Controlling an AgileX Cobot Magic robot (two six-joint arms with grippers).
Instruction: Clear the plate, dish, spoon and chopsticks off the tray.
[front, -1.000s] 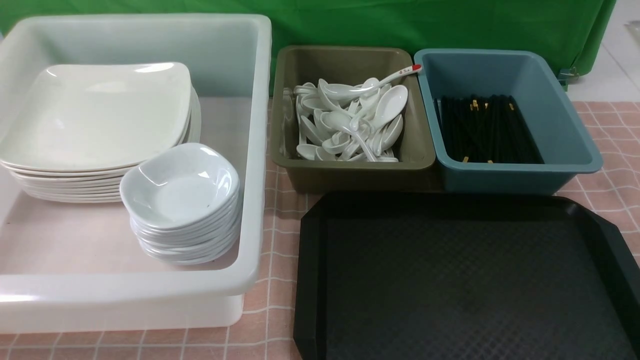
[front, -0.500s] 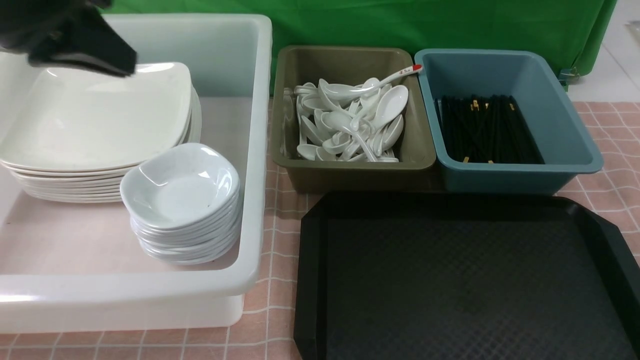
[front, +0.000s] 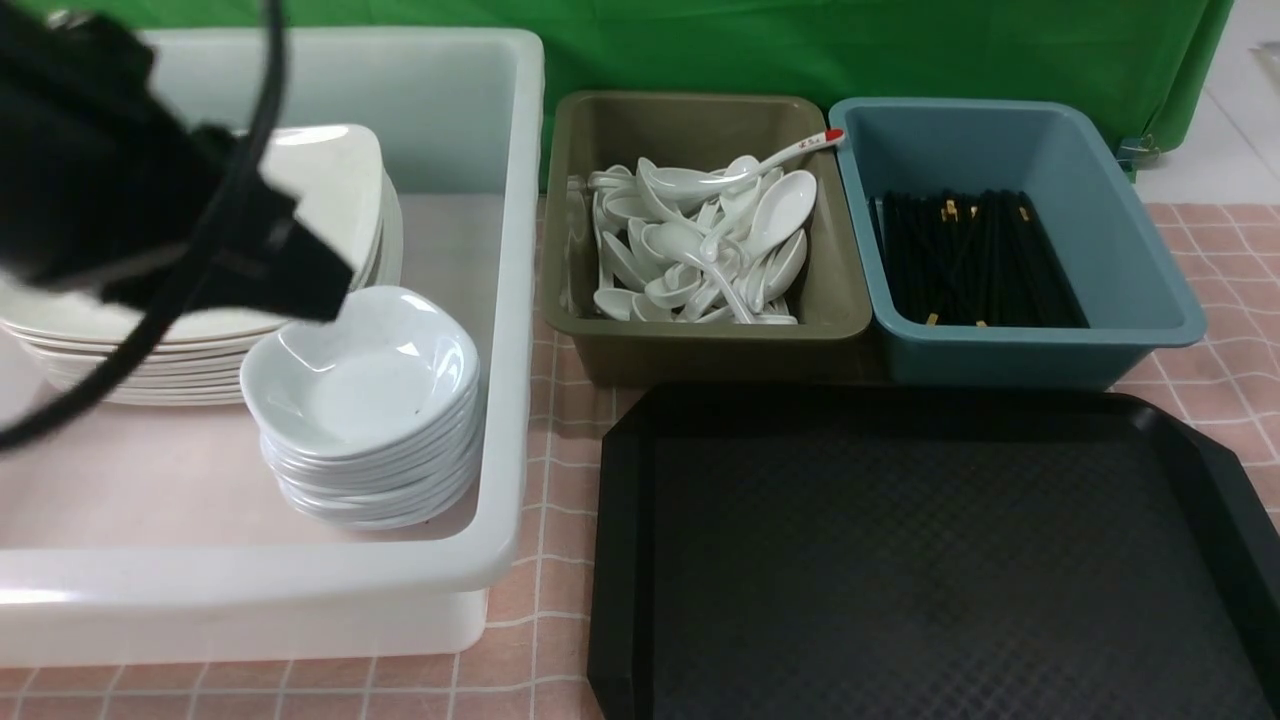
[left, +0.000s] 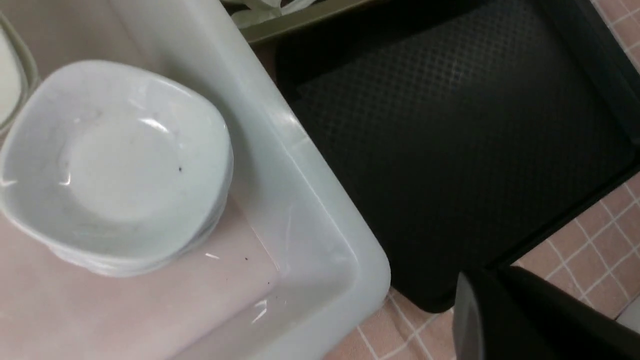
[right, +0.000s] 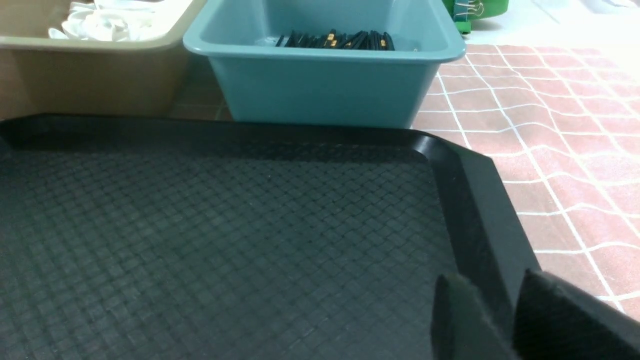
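The black tray (front: 900, 560) lies bare at the front right. A white plate (front: 335, 185) tops a stack in the white tub (front: 520, 300), with the dish (front: 365, 375) on a smaller stack beside it. The red-marked spoon (front: 790, 155) rests on the spoon pile in the olive tub, and the chopsticks (front: 975, 260) lie in the blue tub. My left gripper (front: 320, 290) hangs shut and holding nothing above the plates, its tip near the dish (left: 115, 160). My right gripper (right: 487, 280) is open and holds nothing over the tray's right rim (right: 475, 210).
The olive tub (front: 700, 335) and the blue tub (front: 1040, 355) stand side by side just behind the tray. The white tub's right wall (left: 300, 200) runs close along the tray's left edge. A pink checked cloth (right: 550, 125) covers the table, and a green curtain hangs behind.
My left arm has come into the front view from the upper left and swung down and right across the plate stack toward the dish. Nothing else has moved.
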